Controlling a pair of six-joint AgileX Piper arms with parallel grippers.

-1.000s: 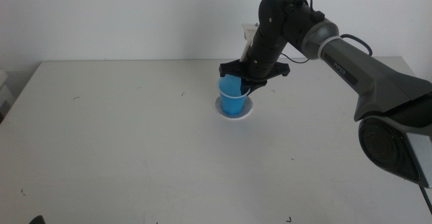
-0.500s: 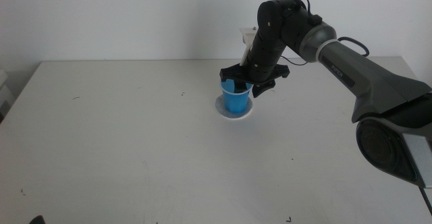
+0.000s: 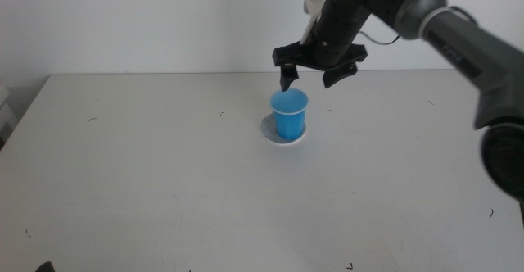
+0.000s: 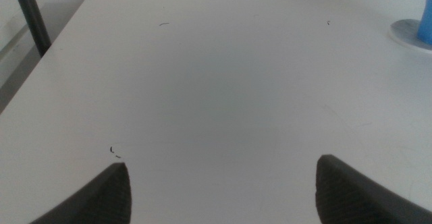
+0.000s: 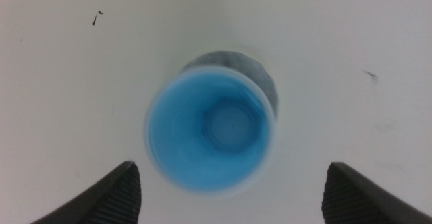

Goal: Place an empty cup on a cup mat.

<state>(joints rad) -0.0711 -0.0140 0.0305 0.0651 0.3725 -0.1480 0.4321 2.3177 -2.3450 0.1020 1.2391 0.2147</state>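
Observation:
The bright blue cup point(image 3: 289, 114) stands upright on the round cup mat point(image 3: 269, 129) near the middle of the table. From above, the right wrist view shows the cup's blue inside point(image 5: 210, 133) empty and a grey arc of the mat point(image 5: 248, 67) past its rim. My right gripper point(image 3: 313, 77) is open and empty, a little above the cup and apart from it. My left gripper point(image 4: 223, 183) is open over bare table near the table's left side; the cup point(image 4: 426, 18) and mat point(image 4: 409, 32) show at the edge of its view.
The white table point(image 3: 147, 174) has small dark specks. A white wall stands behind its far edge. A dark post point(image 4: 30, 15) stands beside the table's edge in the left wrist view.
My right gripper has let go of the cup, opened and risen above it. The cup stays upright on the mat.

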